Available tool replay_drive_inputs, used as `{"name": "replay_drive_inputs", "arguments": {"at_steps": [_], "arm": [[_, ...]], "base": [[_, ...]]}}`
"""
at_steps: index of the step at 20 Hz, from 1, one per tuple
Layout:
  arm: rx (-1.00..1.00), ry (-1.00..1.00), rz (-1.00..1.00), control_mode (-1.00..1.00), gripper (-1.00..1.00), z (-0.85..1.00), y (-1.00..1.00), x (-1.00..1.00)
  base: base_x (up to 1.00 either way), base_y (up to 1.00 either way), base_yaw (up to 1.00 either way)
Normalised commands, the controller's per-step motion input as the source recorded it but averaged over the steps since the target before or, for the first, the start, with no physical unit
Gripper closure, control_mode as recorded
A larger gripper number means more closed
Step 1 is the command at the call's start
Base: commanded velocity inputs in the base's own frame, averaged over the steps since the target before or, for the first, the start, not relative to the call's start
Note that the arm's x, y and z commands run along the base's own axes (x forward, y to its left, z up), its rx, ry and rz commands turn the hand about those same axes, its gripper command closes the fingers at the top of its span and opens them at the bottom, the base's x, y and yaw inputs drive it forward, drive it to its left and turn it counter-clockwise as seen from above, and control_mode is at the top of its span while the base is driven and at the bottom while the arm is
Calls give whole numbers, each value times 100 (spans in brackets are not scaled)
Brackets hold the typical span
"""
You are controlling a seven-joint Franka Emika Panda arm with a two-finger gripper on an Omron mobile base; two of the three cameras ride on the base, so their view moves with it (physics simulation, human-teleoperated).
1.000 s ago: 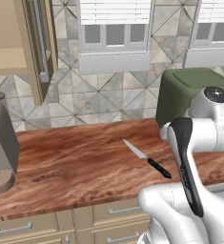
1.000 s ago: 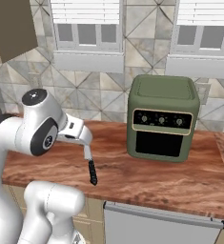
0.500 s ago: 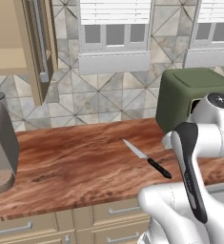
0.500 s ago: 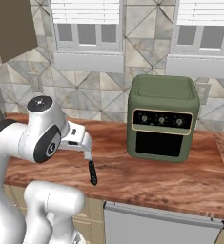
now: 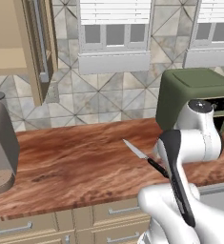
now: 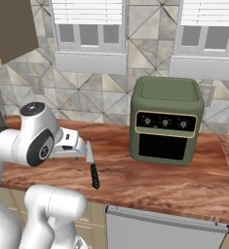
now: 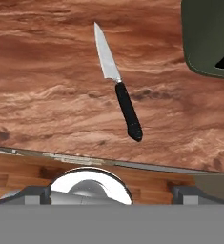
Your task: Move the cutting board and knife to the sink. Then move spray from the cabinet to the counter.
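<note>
Knife (image 7: 117, 81) flat on the counter (image 5: 75, 167), seen in the upper middle of the hand view, silver blade pointing toward the top of the frame, black handle toward the lower right. Same knife at centre right of the left base view (image 5: 143, 156), handle end hidden behind the white arm; at lower left of the right base view (image 6: 92, 168), just beside the arm's wrist. Gripper (image 7: 111, 193) above the counter's front edge, fingertips barely visible at the bottom of the hand view, spread fully wide, nothing between them, well short of the knife. Green oven (image 6: 167, 119) to the right on the counter, near the knife but apart. Cabinet (image 5: 18, 47) at upper left of the left base view, door ajar.
</note>
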Motion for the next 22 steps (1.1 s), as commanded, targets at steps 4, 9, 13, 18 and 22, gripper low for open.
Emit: {"name": "replay_drive_inputs", "arguments": {"at_steps": [4,9,13,18,22], "arm": [[-6,13,4,-100,-100,-41,11,13],[-1,14,6,-100,-100,-43,0,21],[-4,12,2,-100,-100,-52,0,22],[-2,7,0,-100,-100,-38,0,9],[0,0,0,-100,-100,-16,-7,9]], "base": [[0,0,0],[0,0,0],[0,0,0],[0,0,0],[0,0,0]]}}
